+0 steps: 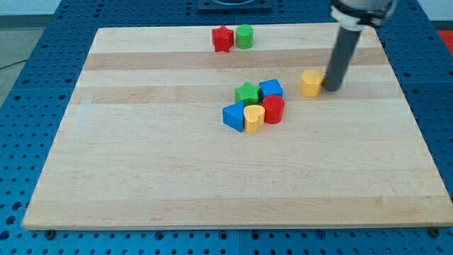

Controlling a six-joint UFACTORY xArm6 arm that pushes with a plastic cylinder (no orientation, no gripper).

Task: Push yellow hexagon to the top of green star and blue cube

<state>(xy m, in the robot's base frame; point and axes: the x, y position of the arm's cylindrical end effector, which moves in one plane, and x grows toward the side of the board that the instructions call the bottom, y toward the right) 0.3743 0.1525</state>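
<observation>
Wooden board [141,177] is sitting on blue pegboard, and we're resting our tip [331,89] (no jaws, holding nothing) against the yellow hexagon [310,83], right of the blue cube [271,89] and green star [246,93], so shoving straight left is probably risking clipping that cube.

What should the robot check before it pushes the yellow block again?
1. My tip beside the yellow hexagon block, on its right in the view: ok.
2. Whether the tip touches it: cannot tell.
3. Yellow hexagon above the green star block and blue cube block: not ok, it sits to their right.
4. Path toward the view's top-left free of blocks: ok.
5. Red star block and green cylinder block far enough up the wooden board: ok, probably.
</observation>
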